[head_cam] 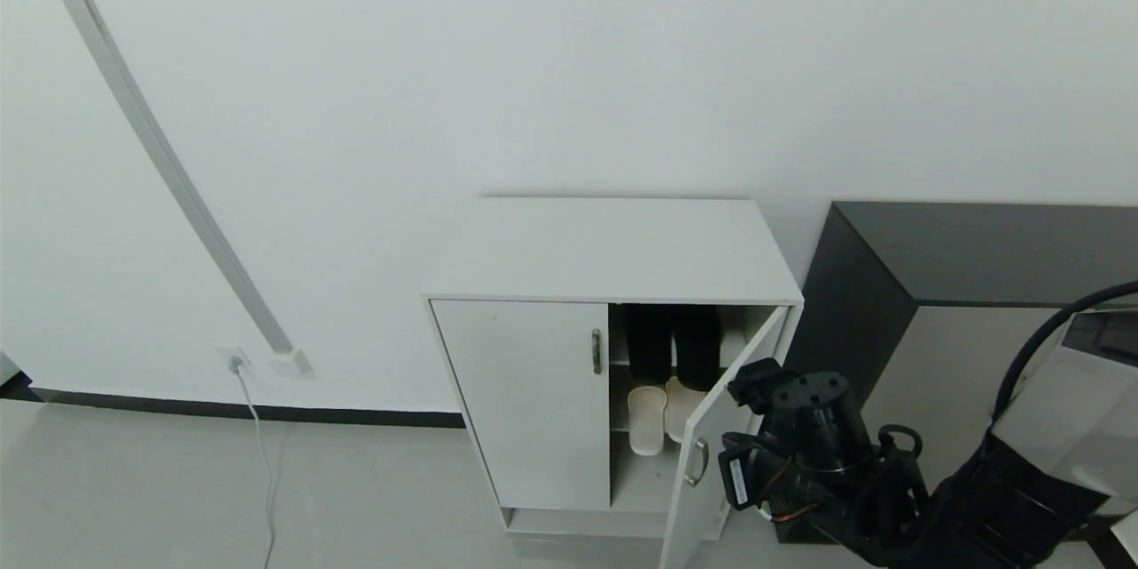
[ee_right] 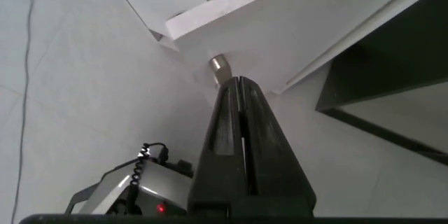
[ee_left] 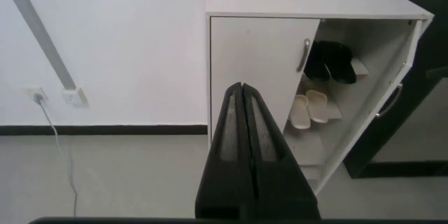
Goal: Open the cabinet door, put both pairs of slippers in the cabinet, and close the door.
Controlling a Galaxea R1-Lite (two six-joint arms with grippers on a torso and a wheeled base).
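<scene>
The white cabinet (head_cam: 613, 253) stands against the wall with its left door (head_cam: 524, 400) closed and its right door (head_cam: 702, 507) swung part-way open. Inside, a black pair of slippers (head_cam: 673, 342) sits on the upper shelf and a cream pair (head_cam: 660, 413) on the shelf below; both pairs appear again in the left wrist view, black (ee_left: 332, 61) and cream (ee_left: 311, 108). My right gripper (ee_right: 239, 82) is shut, its tip right beside the open door's metal handle (ee_right: 221, 65), holding nothing. My left gripper (ee_left: 242, 87) is shut and empty, well back from the cabinet front.
A dark cabinet (head_cam: 889, 284) stands immediately right of the white one, close behind the open door. A wall socket with a white cable (head_cam: 258, 436) is to the left, and bare grey floor (head_cam: 267, 498) lies before the cabinet.
</scene>
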